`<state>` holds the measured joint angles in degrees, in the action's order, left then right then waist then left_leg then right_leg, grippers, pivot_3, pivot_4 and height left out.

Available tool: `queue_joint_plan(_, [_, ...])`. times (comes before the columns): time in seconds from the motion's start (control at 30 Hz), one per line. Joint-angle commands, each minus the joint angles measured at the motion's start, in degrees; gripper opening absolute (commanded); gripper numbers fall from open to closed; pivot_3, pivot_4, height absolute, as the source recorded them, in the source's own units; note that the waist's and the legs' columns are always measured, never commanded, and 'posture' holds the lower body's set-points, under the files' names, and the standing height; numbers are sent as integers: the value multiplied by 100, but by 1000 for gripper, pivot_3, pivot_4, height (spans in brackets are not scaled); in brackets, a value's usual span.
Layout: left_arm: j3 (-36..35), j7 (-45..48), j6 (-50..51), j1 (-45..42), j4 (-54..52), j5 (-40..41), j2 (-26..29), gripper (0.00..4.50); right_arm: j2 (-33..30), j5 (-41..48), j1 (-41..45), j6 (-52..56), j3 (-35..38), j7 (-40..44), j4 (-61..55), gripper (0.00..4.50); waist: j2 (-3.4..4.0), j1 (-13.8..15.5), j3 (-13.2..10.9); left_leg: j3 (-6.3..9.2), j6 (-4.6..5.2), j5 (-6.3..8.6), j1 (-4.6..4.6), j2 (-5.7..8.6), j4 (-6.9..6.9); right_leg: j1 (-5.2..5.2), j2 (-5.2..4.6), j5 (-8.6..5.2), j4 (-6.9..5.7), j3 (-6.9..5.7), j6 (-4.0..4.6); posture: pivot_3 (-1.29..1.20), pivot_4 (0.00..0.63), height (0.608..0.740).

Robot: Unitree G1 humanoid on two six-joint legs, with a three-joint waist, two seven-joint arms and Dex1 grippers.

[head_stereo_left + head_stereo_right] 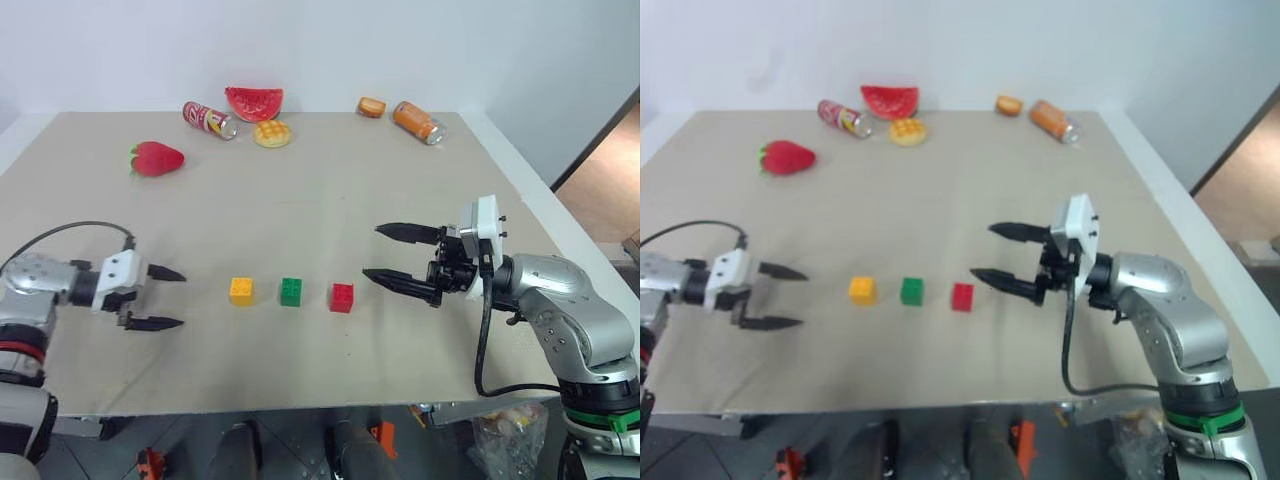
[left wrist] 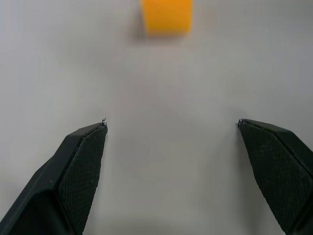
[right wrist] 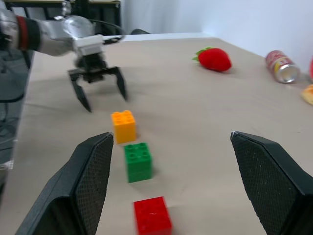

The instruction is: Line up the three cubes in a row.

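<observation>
**Three cubes in a row, both tools clear of them**

The yellow-orange cube (image 1: pixel 241 291), the green cube (image 1: pixel 291 292) and the red cube (image 1: pixel 342 297) sit on the tabletop (image 1: pixel 300 210) in a line between the two tools, with small gaps that look about even. The yellow-orange one is nearest the left tool (image 1: pixel 166 297), straight out beyond its tips and a little apart. The red one is nearest the right tool (image 1: pixel 385 253), just beside its lower finger (image 1: pixel 400 282) but not touching it. From the right wrist view the three run away from that tool in a file, red first, and the red cube may sit a touch off the line of the other two; the angle makes this hard to judge.

The left tool stands wide and holds nothing. The right tool also gapes wide and empty, raised above the tabletop.

Judged from this layout, the lining-up is done or nearly done, and the step in hand is the release and withdrawal. The next move calls for backing both tools away without brushing the end cubes, or at most a small nudge to the red cube if it is truly out of line.

Well beyond the tools, at the far edge, lie a strawberry (image 1: pixel 157 159), a red can (image 1: pixel 209 120), a watermelon slice (image 1: pixel 254 102), a round waffle toy (image 1: pixel 272 133), a bread roll (image 1: pixel 371 107) and an orange can (image 1: pixel 417 121).
</observation>
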<state>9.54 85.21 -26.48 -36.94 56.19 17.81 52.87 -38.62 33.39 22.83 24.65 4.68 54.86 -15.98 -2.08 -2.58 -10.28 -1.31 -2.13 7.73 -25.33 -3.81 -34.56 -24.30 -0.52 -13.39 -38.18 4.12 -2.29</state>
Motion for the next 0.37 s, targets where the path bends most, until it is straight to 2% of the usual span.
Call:
queue_joint_plan(0.03, [-699,-1520,1202,261,-461,70,-27,4450,303,-511,-62,-437,302,-774,587,3978,-1,4,1,0,0,0,6,0,0,4,-1,2,-1,-1,0,0,150,740])
queue_joint_plan(0.1, [-1297,-2430,2032,642,-1349,527,-316,4450,597,-803,-258,-731,386,-1221,1100,3978,-5,30,3,-3,3,-3,8,-5,-2,7,-3,7,-4,-7,1,0,150,740])
queue_joint_plan(0.23, [-2337,-4259,3371,1638,-3340,1267,-1114,4450,1373,-1394,-302,-999,638,-2747,2161,3978,-5,17,3,-23,3,-9,8,-6,-5,9,-27,15,-6,-16,-3,0,150,740])
queue_joint_plan(0.37, [-3052,-5893,3844,2506,-5055,1560,-2177,4450,2160,-1506,-118,-1309,999,-3936,2354,3978,-4,-19,3,-40,-2,-7,5,0,6,-1,-38,28,0,-5,-39,0,150,740])
